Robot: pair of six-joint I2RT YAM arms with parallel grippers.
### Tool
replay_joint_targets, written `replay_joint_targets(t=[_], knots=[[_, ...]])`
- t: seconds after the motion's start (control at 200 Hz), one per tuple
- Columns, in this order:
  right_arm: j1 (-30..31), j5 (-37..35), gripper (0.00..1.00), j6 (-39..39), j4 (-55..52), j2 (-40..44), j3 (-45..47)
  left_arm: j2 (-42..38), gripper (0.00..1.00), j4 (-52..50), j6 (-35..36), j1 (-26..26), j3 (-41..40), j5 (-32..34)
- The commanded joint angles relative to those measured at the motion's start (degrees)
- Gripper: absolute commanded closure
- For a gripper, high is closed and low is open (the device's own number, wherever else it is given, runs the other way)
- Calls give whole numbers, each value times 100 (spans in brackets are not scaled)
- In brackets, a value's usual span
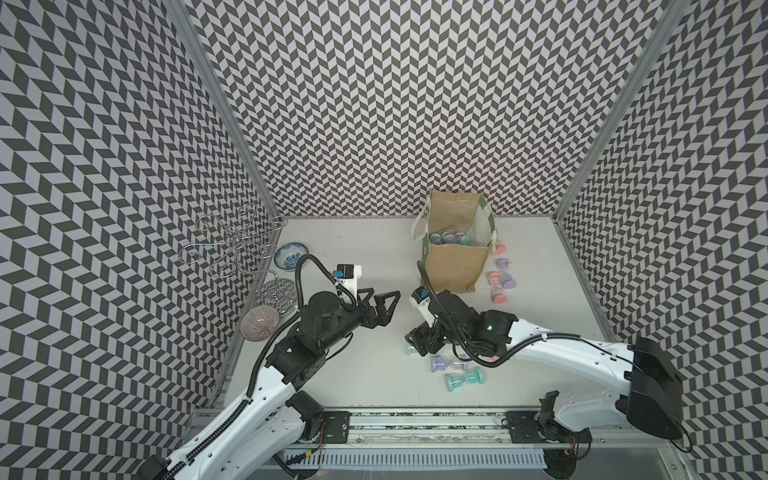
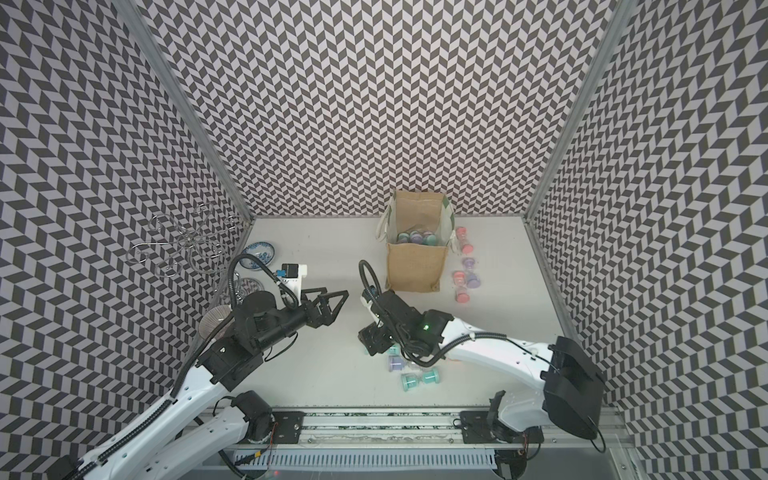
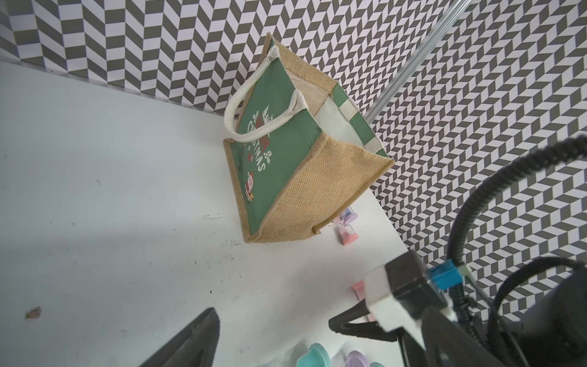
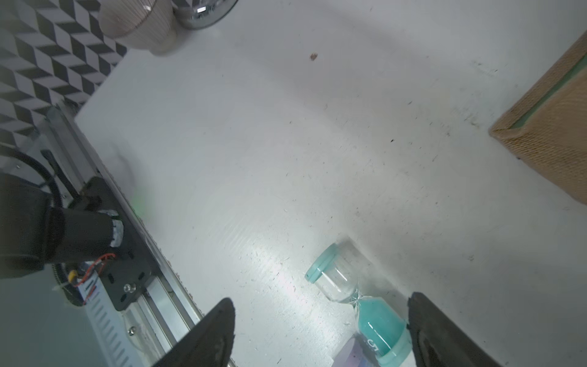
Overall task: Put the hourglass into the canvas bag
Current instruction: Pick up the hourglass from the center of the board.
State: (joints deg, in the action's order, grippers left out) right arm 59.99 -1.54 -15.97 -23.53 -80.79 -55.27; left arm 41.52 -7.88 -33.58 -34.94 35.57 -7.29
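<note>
- Chevron-patterned walls (image 1: pixel 374 104) are closing in a pale counter (image 1: pixel 353 249), and both arms are reaching out over it.
- The right hand (image 4: pixel 320 330) is hanging low over the counter with its fingers spread wide, gripping nothing.
- A teal hourglass (image 4: pixel 374 321) is lying on its side between those fingers. It is sitting much closer to one finger than to the other, with its empty bulb pointing out past the fingertips.
- A purple hourglass (image 1: pixel 446 365) is lying just behind the hand, under the wrist. A second teal hourglass (image 1: pixel 463 380) is lying a little further back along the arm.
- The canvas bag (image 1: pixel 455 266) is standing upright with its mouth open, off to the side of the right hand and apart from its fingers. Several bagged hourglasses (image 1: pixel 451 237) are sitting inside.
- The left hand (image 1: pixel 380 297) is hovering across from the right hand, fingers wide and empty, taking no part.
- The step in hand looks like the grasp, with the fingers bracketing the teal hourglass but not yet closing.
- The next move is probably calling for centring the hand over the body and then closing gently, since the round glass may roll away from an uneven squeeze.
- After that, the lift needs to clear the tall rim of the bag before the release over its mouth.
</note>
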Motion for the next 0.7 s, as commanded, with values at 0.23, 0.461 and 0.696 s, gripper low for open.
replay_joint_targets(t=[0.23, 0.461, 0.696], knots=[[359, -275, 16, 433, 343, -886, 104, -295, 1, -111, -284, 30, -373, 303], [362, -444, 17, 478, 520, -1073, 165, -346, 1, -108, -358, 31, -524, 350], [357, -616, 20, 593, 604, -1314, 63, -431, 1, -124, -400, 31, -650, 467]])
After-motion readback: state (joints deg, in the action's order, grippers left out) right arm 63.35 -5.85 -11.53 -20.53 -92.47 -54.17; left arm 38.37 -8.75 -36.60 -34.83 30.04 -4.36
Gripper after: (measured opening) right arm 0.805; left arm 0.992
